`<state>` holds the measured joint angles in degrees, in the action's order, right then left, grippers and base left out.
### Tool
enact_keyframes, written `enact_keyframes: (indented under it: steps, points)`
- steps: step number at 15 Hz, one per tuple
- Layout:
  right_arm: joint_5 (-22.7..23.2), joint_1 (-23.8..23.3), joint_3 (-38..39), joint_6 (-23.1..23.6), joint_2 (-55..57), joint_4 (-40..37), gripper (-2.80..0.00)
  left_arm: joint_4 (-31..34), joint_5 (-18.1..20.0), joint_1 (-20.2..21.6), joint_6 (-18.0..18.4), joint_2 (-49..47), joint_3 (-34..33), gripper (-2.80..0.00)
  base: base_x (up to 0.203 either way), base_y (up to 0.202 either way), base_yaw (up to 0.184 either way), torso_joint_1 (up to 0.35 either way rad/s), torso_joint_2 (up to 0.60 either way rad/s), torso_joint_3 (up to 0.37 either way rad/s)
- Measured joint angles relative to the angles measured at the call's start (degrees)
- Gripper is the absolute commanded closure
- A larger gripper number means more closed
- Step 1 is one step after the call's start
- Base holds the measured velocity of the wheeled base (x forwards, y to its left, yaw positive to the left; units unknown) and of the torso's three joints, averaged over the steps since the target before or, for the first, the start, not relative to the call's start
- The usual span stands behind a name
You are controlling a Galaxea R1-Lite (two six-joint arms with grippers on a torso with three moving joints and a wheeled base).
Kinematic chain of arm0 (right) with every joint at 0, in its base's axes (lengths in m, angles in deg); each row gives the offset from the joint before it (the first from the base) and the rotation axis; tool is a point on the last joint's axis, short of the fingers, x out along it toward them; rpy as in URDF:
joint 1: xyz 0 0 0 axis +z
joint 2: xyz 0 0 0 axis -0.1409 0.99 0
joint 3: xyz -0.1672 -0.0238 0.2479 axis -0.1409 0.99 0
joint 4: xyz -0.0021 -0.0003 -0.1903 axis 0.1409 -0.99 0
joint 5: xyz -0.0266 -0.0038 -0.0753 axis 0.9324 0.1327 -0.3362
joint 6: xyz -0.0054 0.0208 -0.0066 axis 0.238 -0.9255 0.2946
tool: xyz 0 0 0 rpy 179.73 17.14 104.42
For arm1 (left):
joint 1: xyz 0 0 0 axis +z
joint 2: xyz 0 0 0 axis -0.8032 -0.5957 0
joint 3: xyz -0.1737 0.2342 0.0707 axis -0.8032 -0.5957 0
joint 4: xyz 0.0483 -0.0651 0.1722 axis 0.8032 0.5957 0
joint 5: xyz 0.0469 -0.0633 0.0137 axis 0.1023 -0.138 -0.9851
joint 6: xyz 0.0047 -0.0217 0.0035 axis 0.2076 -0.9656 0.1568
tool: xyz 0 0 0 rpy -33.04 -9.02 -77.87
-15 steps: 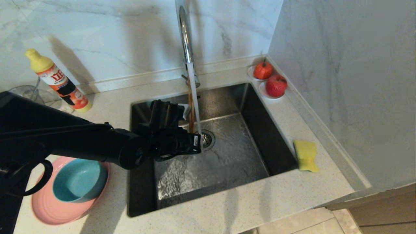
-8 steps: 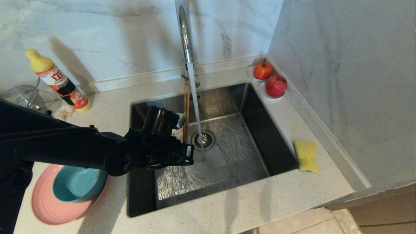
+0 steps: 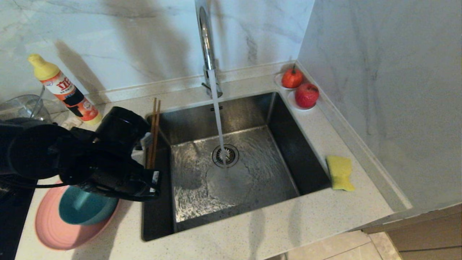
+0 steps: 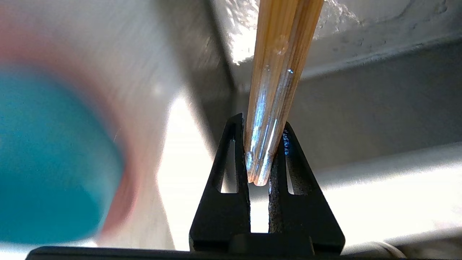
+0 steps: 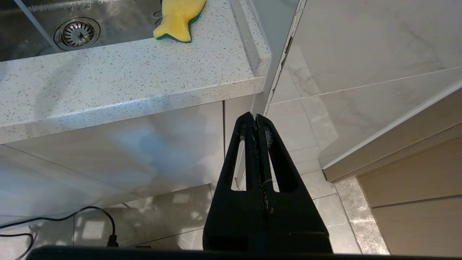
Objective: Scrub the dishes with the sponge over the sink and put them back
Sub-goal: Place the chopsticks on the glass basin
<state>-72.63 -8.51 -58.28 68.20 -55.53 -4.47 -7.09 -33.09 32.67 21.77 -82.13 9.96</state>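
Observation:
My left gripper point(image 4: 261, 122) is shut on a pair of wet wooden chopsticks point(image 4: 278, 72), held over the left rim of the sink point(image 3: 252, 169); the chopsticks point(image 3: 154, 126) point toward the back wall. Just below the arm, the teal bowl point(image 3: 83, 209) sits in the pink plate point(image 3: 57, 234) on the counter left of the sink. The yellow sponge point(image 3: 339, 172) lies on the counter at the sink's right edge. Water runs from the chrome tap point(image 3: 205, 43) onto the drain point(image 3: 224, 155). My right gripper point(image 5: 255, 117) is shut and empty, hanging below the counter edge over the floor.
An orange detergent bottle point(image 3: 65, 90) and a clear glass bowl point(image 3: 25, 104) stand at the back left. Two red fruits point(image 3: 299, 88) sit on small dishes in the back right corner. A marble wall point(image 3: 379, 90) bounds the counter on the right.
My left arm has drawn back to the left from under the water stream to the sink's left rim, carrying the chopsticks, and its wrist has turned. The right arm has not moved.

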Motion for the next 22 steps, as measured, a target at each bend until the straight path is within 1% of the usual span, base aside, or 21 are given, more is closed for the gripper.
enact_keyframes:
  steps: [2,3,5,8,9,13,17,19,22]
  points:
    - [0.0,0.0,0.0,0.0,0.0,0.0,0.00,1.5,-0.1,0.7,-3.7,3.8,-0.9,0.00,0.000,0.000,0.000,0.000,0.00,0.000]
    - [0.0,0.0,0.0,0.0,0.0,0.0,0.00,1.3,0.0,0.8,-4.7,5.0,-1.8,0.00,0.000,0.000,0.000,0.000,0.00,0.000]
    - [0.0,0.0,0.0,0.0,0.0,0.0,0.00,0.1,0.2,0.8,-5.0,6.8,-4.6,0.00,0.000,0.000,0.000,0.000,0.00,0.000]
    - [0.0,0.0,0.0,0.0,0.0,0.0,0.00,-5.8,-0.1,0.9,-5.2,8.1,-8.0,0.00,0.000,0.000,0.000,0.000,0.00,0.000]
    - [0.0,0.0,0.0,0.0,0.0,0.0,0.00,-6.1,-0.1,0.9,-5.2,8.3,-8.6,0.00,0.000,0.000,0.000,0.000,0.00,0.000]
    - [0.0,0.0,0.0,0.0,0.0,0.0,0.00,-8.0,-0.4,0.8,-6.7,11.0,-9.1,0.00,0.000,0.000,0.000,0.000,0.00,0.000]
    - [0.0,0.0,0.0,0.0,0.0,0.0,0.00,-8.5,-0.7,0.7,-6.5,19.4,-8.4,0.00,0.000,0.000,0.000,0.000,0.00,0.000]
    - [0.0,0.0,0.0,0.0,0.0,0.0,0.00,-8.8,-2.3,0.7,-5.8,24.6,-8.3,0.00,0.000,0.000,0.000,0.000,0.00,0.000]
    - [0.0,0.0,0.0,0.0,0.0,0.0,0.00,-9.4,-8.5,0.8,-4.0,31.4,-6.8,0.00,0.000,0.000,0.000,0.000,0.00,0.000]
